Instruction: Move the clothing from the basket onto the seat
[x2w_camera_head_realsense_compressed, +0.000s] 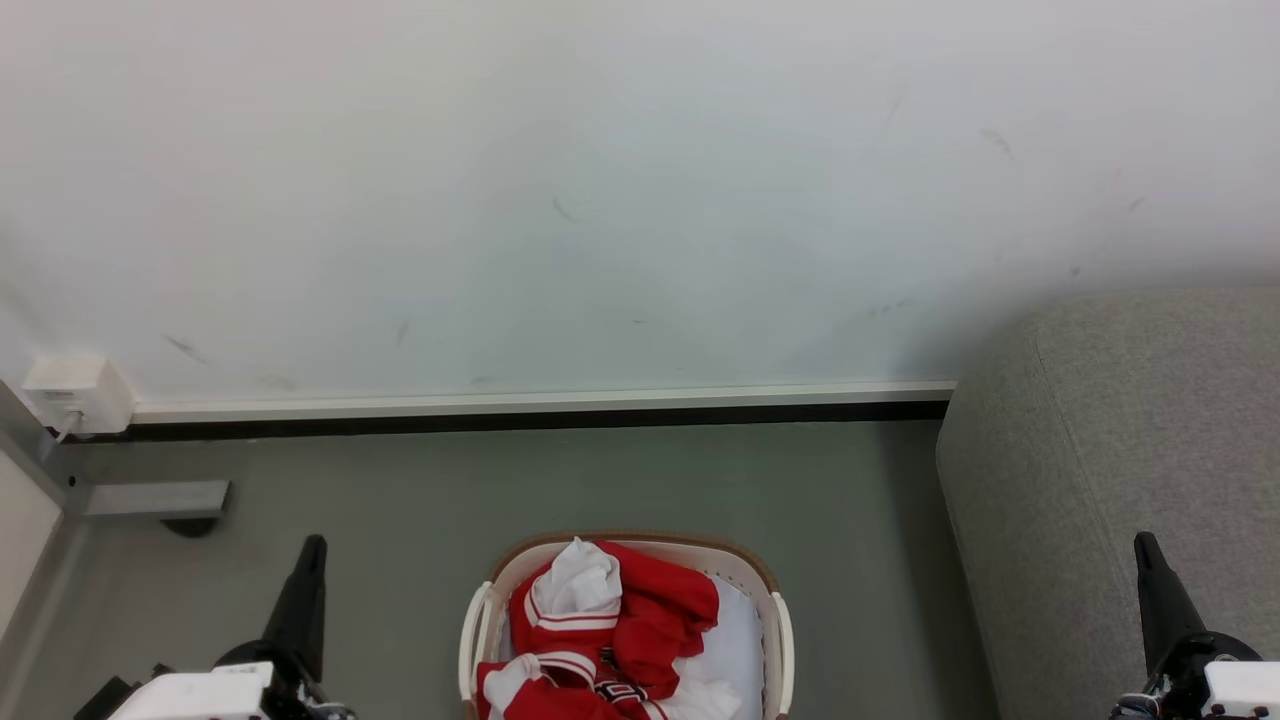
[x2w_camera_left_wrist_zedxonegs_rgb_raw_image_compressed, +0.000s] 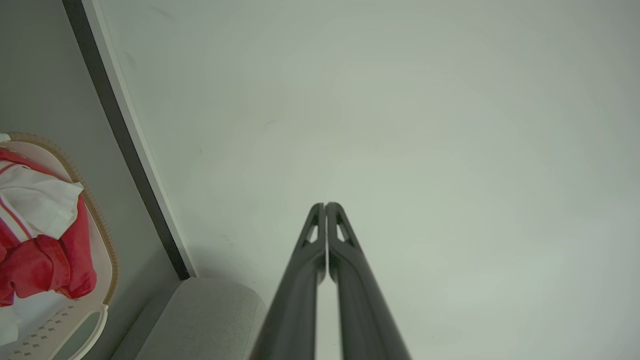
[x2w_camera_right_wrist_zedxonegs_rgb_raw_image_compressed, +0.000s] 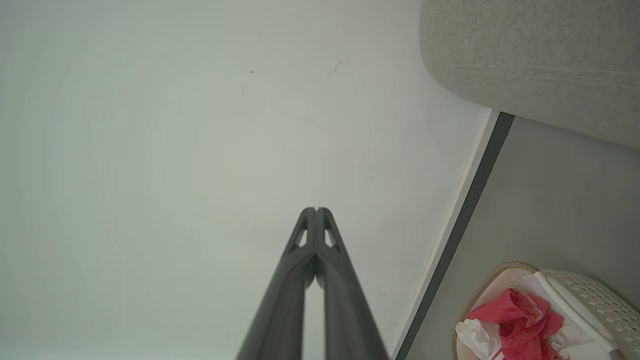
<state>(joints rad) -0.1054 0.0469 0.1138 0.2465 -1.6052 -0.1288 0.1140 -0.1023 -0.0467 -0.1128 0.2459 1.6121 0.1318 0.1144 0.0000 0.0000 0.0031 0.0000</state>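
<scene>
You have the clothing (x2w_camera_head_realsense_compressed: 650, 615) heaped in the basket (x2w_camera_head_realsense_compressed: 470, 640) at the bottom centre of the head view, its red and white folds reaching the brown rim. The basket stands on the floor (x2w_camera_head_realsense_compressed: 400, 490), and the seat (x2w_camera_head_realsense_compressed: 1120, 450) rises along the right edge, apart from it. Your left claw (x2w_camera_head_realsense_compressed: 312, 548) at the lower left and your right claw (x2w_camera_head_realsense_compressed: 1146, 545) at the lower right both have their fingers pressed together, gripping nothing and clear of the basket.
</scene>
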